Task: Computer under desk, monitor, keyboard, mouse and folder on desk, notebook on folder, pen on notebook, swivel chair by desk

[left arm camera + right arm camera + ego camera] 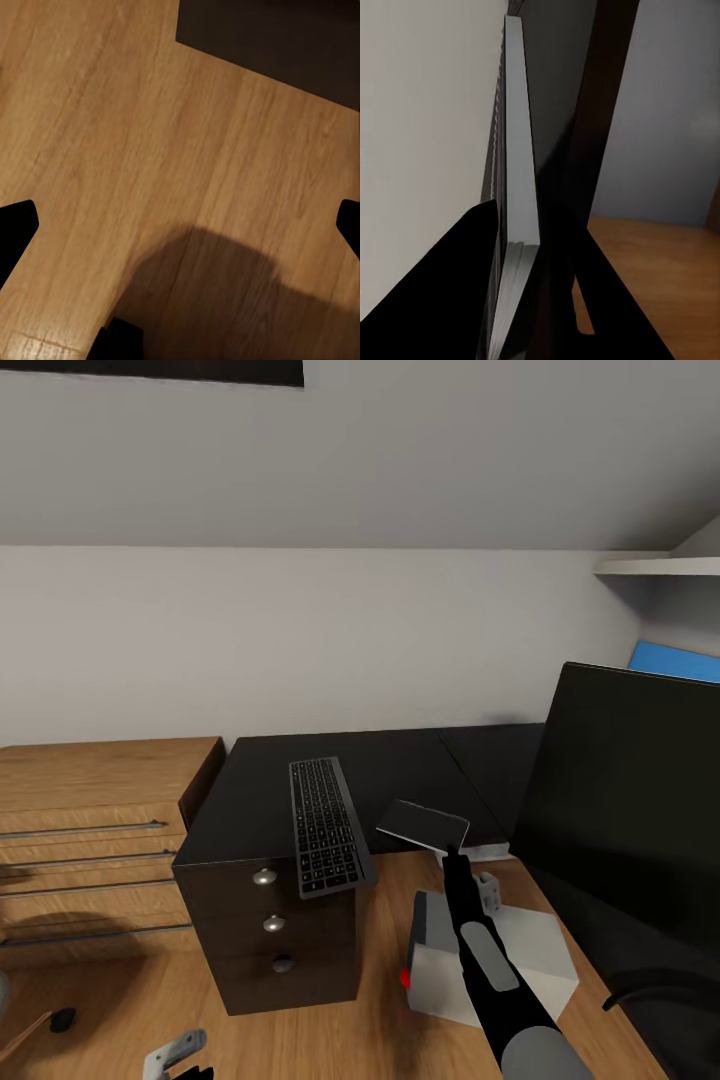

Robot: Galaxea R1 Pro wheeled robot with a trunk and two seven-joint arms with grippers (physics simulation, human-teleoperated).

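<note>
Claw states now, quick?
Left claw: open, empty.
Right claw: closed on a thin dark slab.

the right arm [492, 970] is a slim black tube with a long grey oval panel set into its upper face, widening near the camera into a rounded grey joint cover. the left gripper [175, 1052] is a pale grey metallic bracket with small holes; in its wrist view its fingertips [15, 229] are plain flat black.
</note>
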